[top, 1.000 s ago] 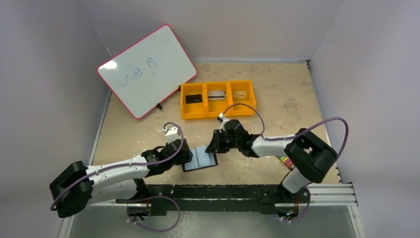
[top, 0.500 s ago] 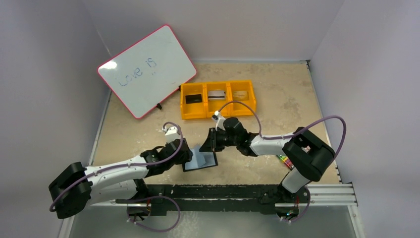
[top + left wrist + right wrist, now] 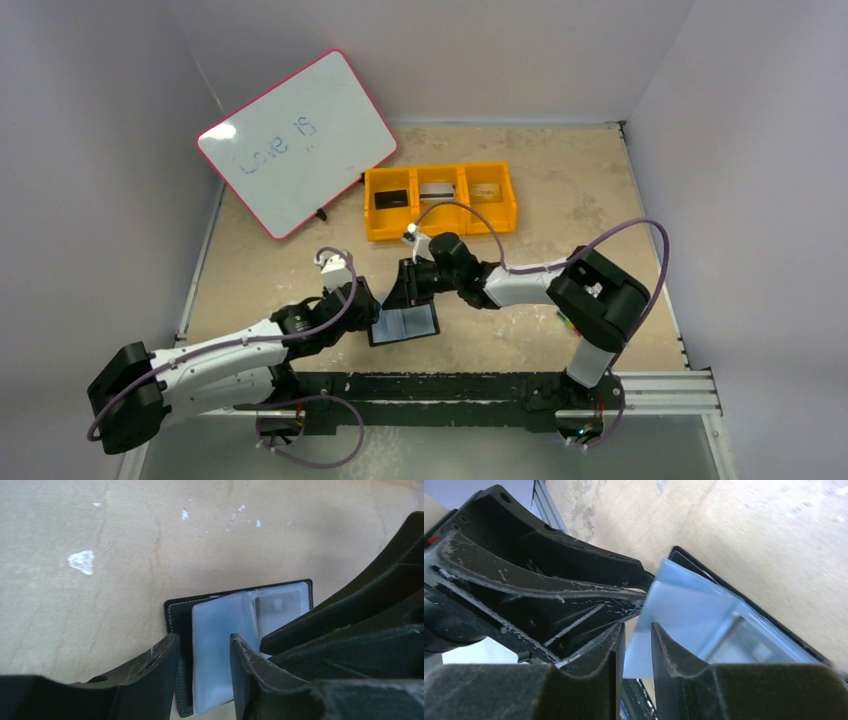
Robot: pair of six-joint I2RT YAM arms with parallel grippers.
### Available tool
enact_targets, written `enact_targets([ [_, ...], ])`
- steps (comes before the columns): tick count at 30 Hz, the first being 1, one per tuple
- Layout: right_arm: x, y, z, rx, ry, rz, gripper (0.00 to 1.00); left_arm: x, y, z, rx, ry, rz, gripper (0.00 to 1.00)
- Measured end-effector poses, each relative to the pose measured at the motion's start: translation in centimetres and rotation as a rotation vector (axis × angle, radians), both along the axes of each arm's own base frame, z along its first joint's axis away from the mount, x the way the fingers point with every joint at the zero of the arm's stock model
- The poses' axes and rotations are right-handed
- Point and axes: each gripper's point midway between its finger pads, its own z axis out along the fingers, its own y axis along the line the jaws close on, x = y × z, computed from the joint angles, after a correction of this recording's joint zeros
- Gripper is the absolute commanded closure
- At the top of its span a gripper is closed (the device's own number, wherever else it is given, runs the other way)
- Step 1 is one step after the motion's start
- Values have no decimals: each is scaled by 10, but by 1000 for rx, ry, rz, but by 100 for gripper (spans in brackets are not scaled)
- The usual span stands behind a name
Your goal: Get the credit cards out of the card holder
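"Love is" on the whiteboard

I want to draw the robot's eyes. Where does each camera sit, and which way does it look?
Top external: high behind the arm bases, looking down over the table; both whole arms, left gripper, right gripper.
Left wrist: on the left arm, looking down past its own fingers at the open card holder.
Right wrist: on the right arm, looking along its own fingers at the holder's plastic sleeves.
Shared: both wrist views show the card holder and the other arm's gripper.
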Motion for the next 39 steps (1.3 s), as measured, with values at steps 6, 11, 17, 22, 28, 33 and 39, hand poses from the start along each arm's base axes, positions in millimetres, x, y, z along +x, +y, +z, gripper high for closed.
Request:
enact_targets([
  [6, -5, 22, 15, 7, -54, 62, 69, 2, 25, 11, 17, -43, 96, 49],
  [11, 1, 10, 14, -72, -86, -11, 67, 4, 34, 22, -5, -81, 137, 48],
  [17, 17, -22, 29, -160, -154, -176, 66, 5, 24, 26, -36, -86, 106, 46],
  [22, 8, -58, -4, -279, -102, -256, 65, 4, 1, 15, -44, -43, 28, 47],
  [28, 1, -70, -25, -342, -60, -264, 63, -2, -7, -9, 2, 30, -19, 48],
  [33, 3, -71, -29, -353, -63, -275, 63, -4, -6, -14, 22, 47, -31, 49],
  [39, 3, -69, -41, -372, -48, -271, 65, -5, -7, -15, 23, 54, -40, 57],
])
